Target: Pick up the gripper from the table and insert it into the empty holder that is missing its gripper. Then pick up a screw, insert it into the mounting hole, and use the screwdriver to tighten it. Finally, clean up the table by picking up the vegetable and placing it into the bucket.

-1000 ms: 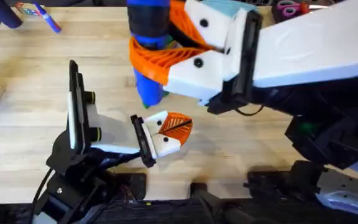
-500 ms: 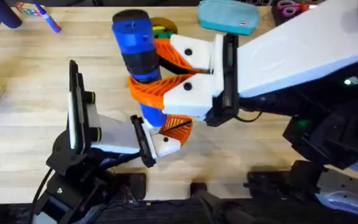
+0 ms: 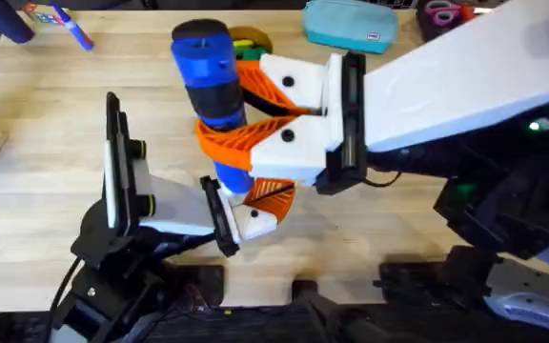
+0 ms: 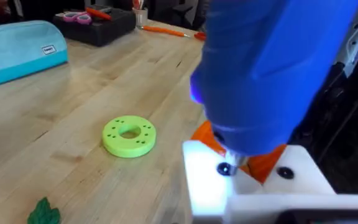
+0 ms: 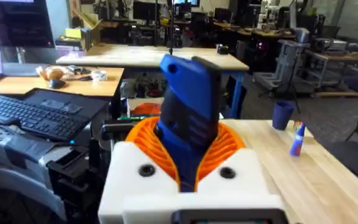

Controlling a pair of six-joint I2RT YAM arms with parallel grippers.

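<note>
Right claw (image 3: 232, 119), reaching in from the right, was clamped on the screwdriver (image 3: 210, 81); its orange ribbed fingers (image 3: 241, 143) wrapped the blue barrel at the black band, as the right wrist view also showed (image 5: 188, 124). The tool stood nearly upright, its narrower tip pointing down onto the holder (image 3: 246, 217). In the left wrist view the tip (image 4: 253, 93) met the white block at a dark screw head (image 4: 224, 168).

The small orange gripper (image 3: 273, 193) sat on the holder, touching its white block, just below the right claw's white body.

Left claw (image 3: 219, 215) was at the holder's black end plate, at the near middle of the bench (image 3: 46, 124); whether its fingers were apart or together could not be told.

Farther out lay a green ring (image 4: 129, 136), a small green leafy piece (image 4: 45, 213) and a light blue pouch (image 3: 348, 26) at the far edge.
</note>
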